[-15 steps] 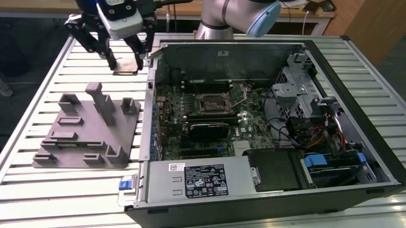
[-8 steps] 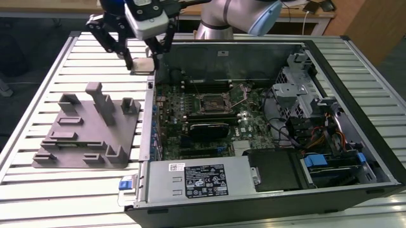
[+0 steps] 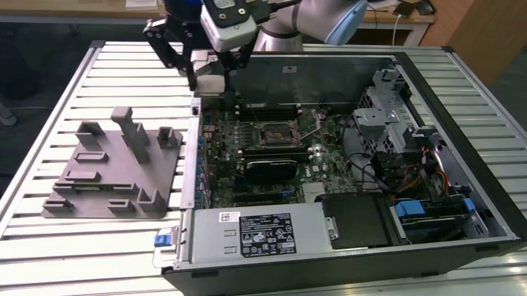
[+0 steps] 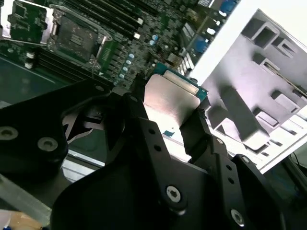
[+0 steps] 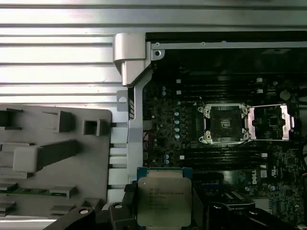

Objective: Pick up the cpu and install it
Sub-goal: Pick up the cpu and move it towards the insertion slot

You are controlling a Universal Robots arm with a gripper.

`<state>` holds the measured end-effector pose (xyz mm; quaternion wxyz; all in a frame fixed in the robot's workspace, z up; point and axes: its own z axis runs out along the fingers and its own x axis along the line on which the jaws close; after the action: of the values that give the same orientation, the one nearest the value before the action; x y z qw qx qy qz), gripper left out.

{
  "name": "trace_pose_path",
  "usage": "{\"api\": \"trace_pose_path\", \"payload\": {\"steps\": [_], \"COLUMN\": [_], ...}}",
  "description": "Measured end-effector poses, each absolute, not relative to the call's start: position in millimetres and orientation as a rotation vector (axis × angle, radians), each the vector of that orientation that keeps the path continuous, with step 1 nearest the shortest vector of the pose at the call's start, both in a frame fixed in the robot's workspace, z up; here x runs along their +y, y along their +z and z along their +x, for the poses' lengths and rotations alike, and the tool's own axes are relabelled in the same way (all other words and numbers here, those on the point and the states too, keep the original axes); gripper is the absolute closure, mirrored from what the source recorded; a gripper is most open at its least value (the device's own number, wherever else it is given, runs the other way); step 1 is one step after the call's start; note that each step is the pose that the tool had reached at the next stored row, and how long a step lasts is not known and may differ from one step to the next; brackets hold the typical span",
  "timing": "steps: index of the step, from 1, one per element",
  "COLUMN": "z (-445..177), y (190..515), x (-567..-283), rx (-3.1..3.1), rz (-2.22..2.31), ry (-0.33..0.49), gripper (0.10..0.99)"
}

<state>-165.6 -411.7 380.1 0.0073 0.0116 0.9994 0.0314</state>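
Observation:
The cpu (image 5: 164, 201), a flat square chip with a silvery top plate, is clamped by its edges between my gripper's (image 5: 164, 190) black fingers (image 5: 128, 196). In the second wrist view the cpu (image 4: 170, 103) stands tilted in the gripper (image 4: 170, 114). In the exterior view my gripper (image 3: 209, 79) hangs above the far corner of the open computer case (image 3: 428, 80), at that view's left. The open socket (image 3: 276, 134) on the motherboard lies lower and toward that view's right; its frame is folded back. Both wrist views show the socket (image 5: 224, 124) (image 4: 76, 36) bare.
A grey moulded fixture tray (image 3: 115, 166) with posts and slots lies on the slatted table at the exterior view's left. Inside the case are a black heatsink-like block (image 3: 272, 166), a power supply (image 3: 255, 234) at the near wall, and drive cages with cables (image 3: 411, 154).

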Motion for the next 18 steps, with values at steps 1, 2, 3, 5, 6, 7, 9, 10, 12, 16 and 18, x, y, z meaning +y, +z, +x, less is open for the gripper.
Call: {"api": "trace_pose_path", "payload": {"steps": [1, 2, 3, 5, 6, 7, 9, 10, 12, 16, 18], "z": [-161.1, -156.6, -152.1, -143.1, -138.2, -133.7, -124.7, -120.3, -111.0, -92.9, -83.8], "y": [380.1, 380.1, 380.1, 380.1, 380.0, 380.0, 380.0, 380.0, 379.9, 379.9, 379.8], "x": [-411.7, -411.7, -411.7, -411.7, -411.7, -411.7, -411.7, -411.7, -411.7, -411.7, -411.7], "rx": [3.126, 3.126, 3.127, 3.128, 3.129, 3.129, 3.130, 3.131, 3.132, 3.134, 3.135], "rz": [0.036, 0.036, 0.036, 0.036, 0.036, 0.036, 0.037, 0.037, 0.037, 0.037, 0.037], "ry": [0.098, 0.098, 0.098, 0.098, 0.098, 0.098, 0.098, 0.098, 0.098, 0.098, 0.098], "gripper": [0.541, 0.541, 0.541, 0.541, 0.541, 0.541, 0.541, 0.541, 0.541, 0.541, 0.541]}}
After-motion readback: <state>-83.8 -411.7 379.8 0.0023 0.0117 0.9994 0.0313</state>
